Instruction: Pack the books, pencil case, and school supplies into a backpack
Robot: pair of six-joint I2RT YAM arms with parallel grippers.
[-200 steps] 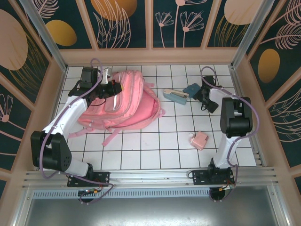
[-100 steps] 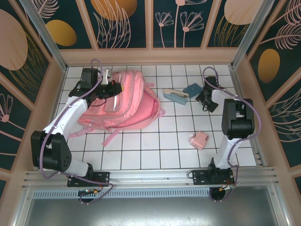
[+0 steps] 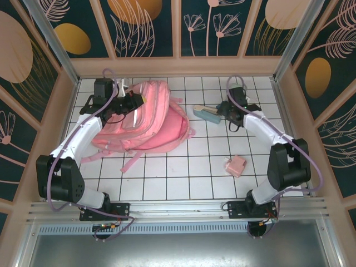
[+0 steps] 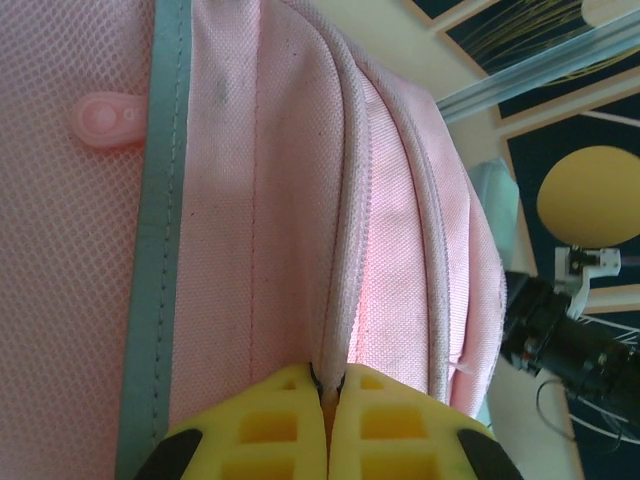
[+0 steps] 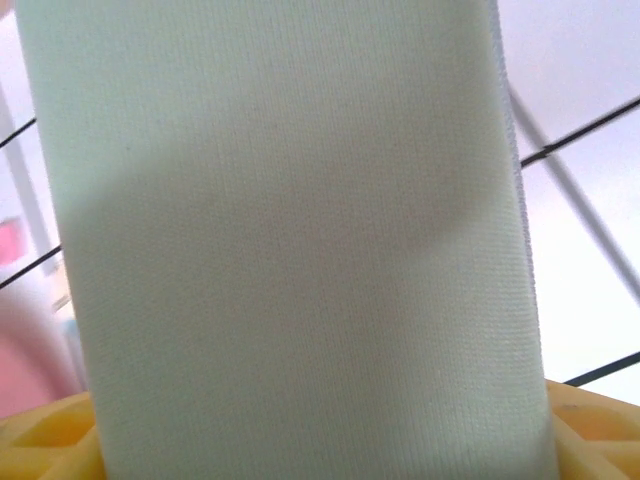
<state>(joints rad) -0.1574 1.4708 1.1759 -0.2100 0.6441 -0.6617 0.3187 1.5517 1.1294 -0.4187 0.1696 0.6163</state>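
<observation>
Pink squarish block (image 3: 235,165) lies alone on the white tiled table (image 3: 183,178), nearest the arm bases, right of centre. Mid-table, left: pink backpack (image 3: 158,125) lying flat, straps trailing toward the near edge. Left gripper (image 4: 328,420) pinched tight on a fabric fold at its far end. Far right: right gripper (image 3: 224,109) clamped around a pale mint pad (image 5: 280,230), just beside the teal-and-beige bar (image 3: 207,114).

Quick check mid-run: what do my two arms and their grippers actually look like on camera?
The left arm and right arm match: white links, black joint housings and looping lilac cables. The gripper fingers are yellow plastic with rectangular cut-outs.
</observation>
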